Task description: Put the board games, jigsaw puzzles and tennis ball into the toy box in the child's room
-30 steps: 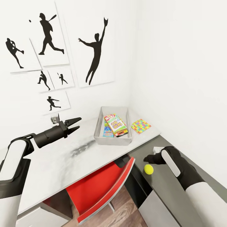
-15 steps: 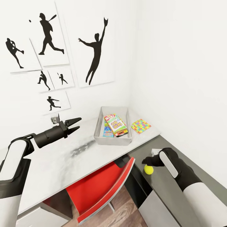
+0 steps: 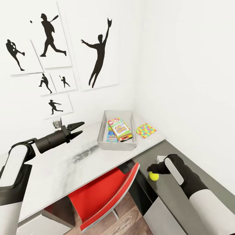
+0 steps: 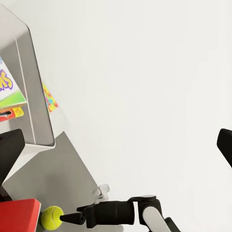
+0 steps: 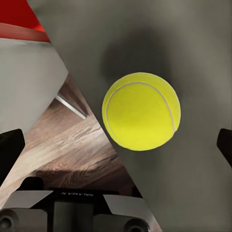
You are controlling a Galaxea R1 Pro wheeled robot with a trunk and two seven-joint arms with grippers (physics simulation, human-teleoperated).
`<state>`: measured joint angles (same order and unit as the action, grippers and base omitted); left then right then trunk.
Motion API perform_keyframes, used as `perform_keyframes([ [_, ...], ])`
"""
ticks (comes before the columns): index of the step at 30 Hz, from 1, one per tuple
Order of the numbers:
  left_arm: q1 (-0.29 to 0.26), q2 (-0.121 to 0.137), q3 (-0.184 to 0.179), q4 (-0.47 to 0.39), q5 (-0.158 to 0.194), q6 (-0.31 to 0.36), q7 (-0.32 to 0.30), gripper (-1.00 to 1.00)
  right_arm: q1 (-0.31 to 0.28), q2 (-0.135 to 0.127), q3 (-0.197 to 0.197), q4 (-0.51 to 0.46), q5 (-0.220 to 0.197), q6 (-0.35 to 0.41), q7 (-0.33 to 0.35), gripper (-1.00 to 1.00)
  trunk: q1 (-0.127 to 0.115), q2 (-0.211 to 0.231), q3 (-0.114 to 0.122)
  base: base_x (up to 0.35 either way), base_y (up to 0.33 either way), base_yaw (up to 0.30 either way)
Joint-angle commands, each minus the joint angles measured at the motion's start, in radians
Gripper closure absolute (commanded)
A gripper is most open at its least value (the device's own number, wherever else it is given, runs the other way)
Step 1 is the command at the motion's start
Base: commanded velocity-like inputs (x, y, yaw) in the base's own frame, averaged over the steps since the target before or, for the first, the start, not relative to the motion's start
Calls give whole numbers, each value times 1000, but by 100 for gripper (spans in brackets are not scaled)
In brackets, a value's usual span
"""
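Observation:
The tennis ball (image 3: 153, 176) (image 5: 141, 111) lies on a dark grey surface (image 3: 176, 195) lower than the table top, past the table's (image 3: 65, 169) right end. My right gripper (image 3: 151, 170) (image 5: 116, 145) hovers just over it, open, one finger on each side. The light-grey toy box (image 3: 101, 140) (image 4: 34, 96) stands on the table and holds stacked board games (image 3: 119, 128). One jigsaw puzzle (image 3: 146, 130) (image 4: 49, 99) lies flat beside the box's right wall. Above the table, left of the box, my left gripper (image 3: 75, 129) is open and holds nothing.
A red chair (image 3: 101, 192) is pushed under the table in front of the toy box. A small white object (image 3: 160, 159) rests on the dark surface beside my right wrist. White walls with black silhouette pictures (image 3: 98, 55) close the corner behind.
My right gripper has shifted a little down and left, closing in over the tennis ball. The left arm and the things on the table have not moved.

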<state>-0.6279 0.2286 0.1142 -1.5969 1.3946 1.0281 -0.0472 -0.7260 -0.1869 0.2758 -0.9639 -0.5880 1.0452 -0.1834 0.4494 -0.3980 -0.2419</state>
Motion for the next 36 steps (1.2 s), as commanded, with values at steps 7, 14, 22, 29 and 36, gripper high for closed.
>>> perform_keyframes([
  [7, -1, 0, 1, 0, -5, 4, -2, -100, -4, 0, 2, 12, -7, 2, -11, -100, 1, -2, -2, 0, 0, 0],
  [14, -1, 0, 1, 0, -5, 4, 1, -100, -12, 0, -5, 37, -2, 2, -14, -100, 1, -2, -2, 0, 0, 0],
  [22, 0, -1, 1, 0, -5, 4, 1, -100, -17, 0, -7, 47, 1, 2, -18, -100, 1, -2, -2, 0, 0, 0],
  [29, 0, -1, 1, 0, -5, 4, 1, -100, -19, 0, -7, 61, 2, 2, -20, -100, 1, -2, -2, 0, 0, 0],
  [36, 0, -1, 1, 0, -5, 4, 1, -100, -22, 2, -5, 83, 2, 2, -19, -100, 1, -2, -2, 0, 0, 0],
])
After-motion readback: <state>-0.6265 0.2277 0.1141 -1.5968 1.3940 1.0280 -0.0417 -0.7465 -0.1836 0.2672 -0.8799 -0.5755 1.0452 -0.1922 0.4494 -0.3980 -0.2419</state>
